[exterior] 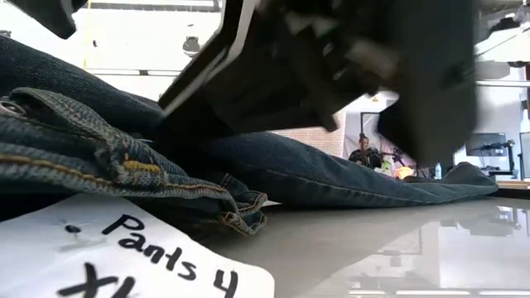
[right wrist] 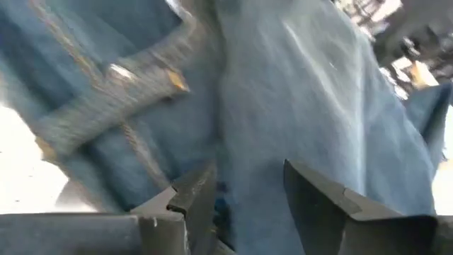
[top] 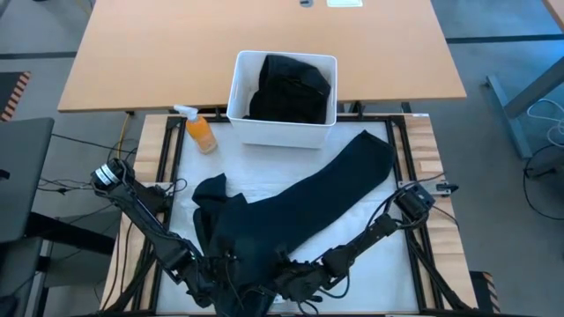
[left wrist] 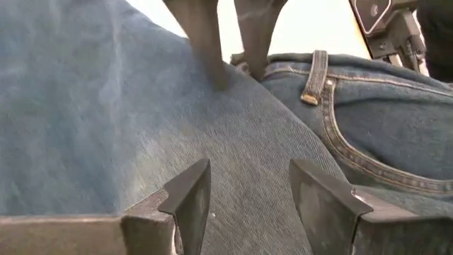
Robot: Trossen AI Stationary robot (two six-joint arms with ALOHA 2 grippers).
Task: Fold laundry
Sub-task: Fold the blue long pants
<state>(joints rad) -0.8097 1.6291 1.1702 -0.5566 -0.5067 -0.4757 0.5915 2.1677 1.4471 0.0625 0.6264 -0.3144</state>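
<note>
The dark navy trousers (top: 300, 207) lie slantwise across the white table top. Their bunched waist end (top: 220, 220) is near the front and a leg end (top: 370, 154) points to the far right. Both grippers stand low over the waist end at the table's near edge. My left gripper (left wrist: 248, 191) is open above the plain denim. My right gripper (right wrist: 244, 184) is open too. The left wrist view shows it (left wrist: 230, 49) with its fingers beside the waistband (left wrist: 354, 71) and belt loop (left wrist: 315, 78). My left gripper hovers close over the trousers' denim (left wrist: 241, 142), slanting down; I cannot tell whether its fingertips touch. My right gripper's one fingertip (left wrist: 218, 74) ends at the cloth just beside the waistband; I cannot tell whether it touches. Nothing shows between its fingers.
A white bin (top: 282, 134) with black clothing (top: 291, 88) stands at the far middle, an orange spray bottle (top: 201, 132) to its left. A white label reading "Pants 4" (exterior: 124, 257) lies by the waistband. A wooden table (top: 264, 35) lies beyond.
</note>
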